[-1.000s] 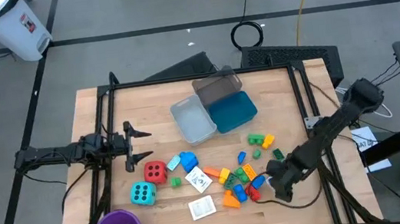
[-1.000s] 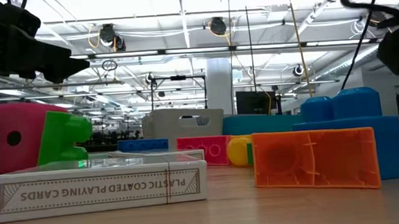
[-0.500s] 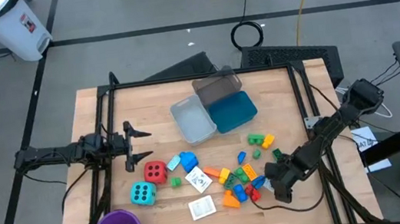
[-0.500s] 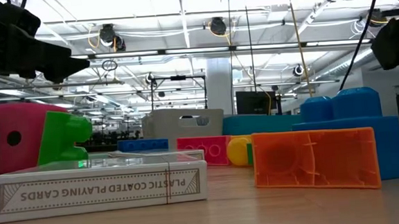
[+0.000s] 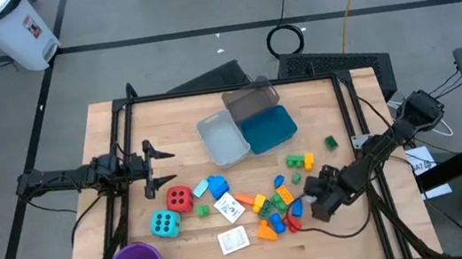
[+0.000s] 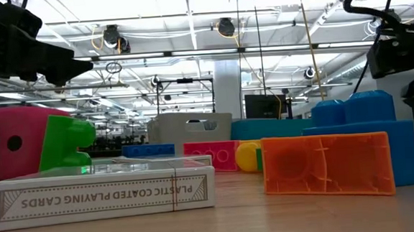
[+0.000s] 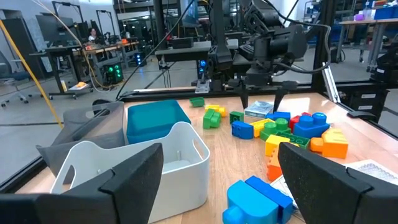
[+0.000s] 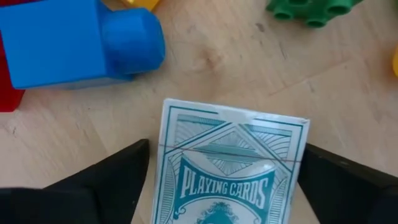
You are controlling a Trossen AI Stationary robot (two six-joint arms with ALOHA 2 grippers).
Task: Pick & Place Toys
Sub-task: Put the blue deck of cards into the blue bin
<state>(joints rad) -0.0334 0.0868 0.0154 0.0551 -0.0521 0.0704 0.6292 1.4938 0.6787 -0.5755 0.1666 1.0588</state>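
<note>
right gripper (image 5: 319, 200): fingers spread, nothing held, straddling the card pack (image 8: 231, 168)
pack: flat on table among the bricks (image 5: 278, 202), long axis running out ahead between the fingers
left gripper (image 5: 167, 166): open, empty, well away

The high view looks straight down on the whole bench (image 5: 185, 118); the low view sits at bench-top height, close behind a card packet (image 6: 104, 194), facing the room. Each wrist view looks past its own fingers; the left wrist view shares the brick pile (image 7: 292, 127) with the high view.
</note>
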